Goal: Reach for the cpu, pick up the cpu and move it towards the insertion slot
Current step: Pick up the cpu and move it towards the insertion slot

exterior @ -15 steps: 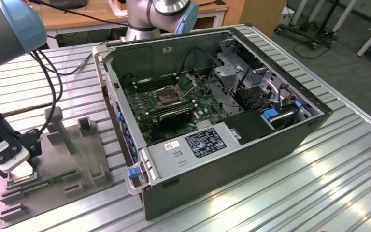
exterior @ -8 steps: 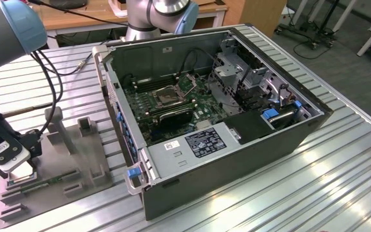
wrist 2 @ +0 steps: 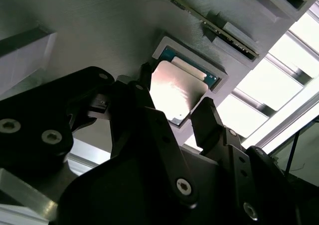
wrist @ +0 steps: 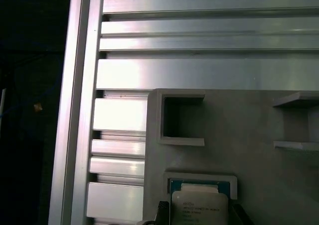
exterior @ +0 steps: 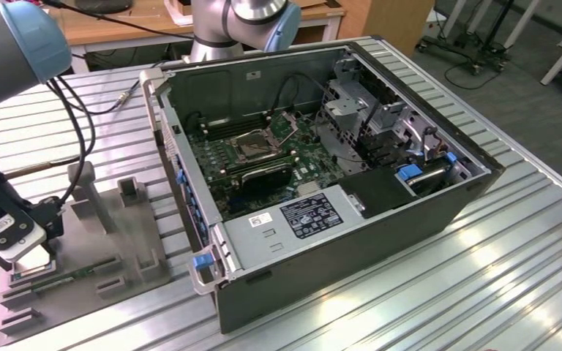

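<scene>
The cpu (wrist 2: 177,93) lies flat in a shallow square recess of the grey fixture plate (wrist 2: 99,31), its silvery top up and a green edge showing. My gripper (wrist 2: 175,91) is open right over it, one black finger (wrist 2: 144,78) at one side of the chip and the other finger (wrist 2: 207,110) at the opposite side. In the first wrist view the cpu (wrist: 199,207) sits between the two fingertips. In the exterior view my gripper (exterior: 24,269) hangs low over the fixture plate (exterior: 115,241) at the exterior view's left. The insertion slot (exterior: 258,146) is on the motherboard inside the open computer case.
The open computer case (exterior: 359,241) stands on the slatted aluminium table (exterior: 515,278), to the exterior view's right of the fixture plate. A memory stick (exterior: 66,276) and upright grey blocks (exterior: 91,201) sit on the plate. Cables (exterior: 81,124) hang from the arm.
</scene>
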`<act>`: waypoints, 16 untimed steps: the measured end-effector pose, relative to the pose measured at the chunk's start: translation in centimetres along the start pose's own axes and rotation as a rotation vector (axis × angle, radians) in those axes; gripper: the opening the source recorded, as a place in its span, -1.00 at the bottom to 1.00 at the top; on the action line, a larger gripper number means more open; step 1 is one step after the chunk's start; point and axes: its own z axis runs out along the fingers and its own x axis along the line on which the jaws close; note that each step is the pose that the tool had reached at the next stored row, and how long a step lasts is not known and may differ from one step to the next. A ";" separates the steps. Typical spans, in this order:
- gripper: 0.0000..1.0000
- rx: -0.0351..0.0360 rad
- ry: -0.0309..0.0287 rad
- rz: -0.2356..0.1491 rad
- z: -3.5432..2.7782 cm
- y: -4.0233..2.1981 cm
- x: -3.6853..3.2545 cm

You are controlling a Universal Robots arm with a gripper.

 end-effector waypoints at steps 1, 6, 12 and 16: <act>0.18 0.0001 0.0002 -0.001 0.01 0.00 0.01; 0.18 -0.0001 -0.0001 -0.001 0.12 -0.01 0.01; 0.18 0.0000 0.0001 -0.001 0.30 -0.01 0.01; 0.18 0.0000 0.0001 -0.001 0.41 -0.02 0.01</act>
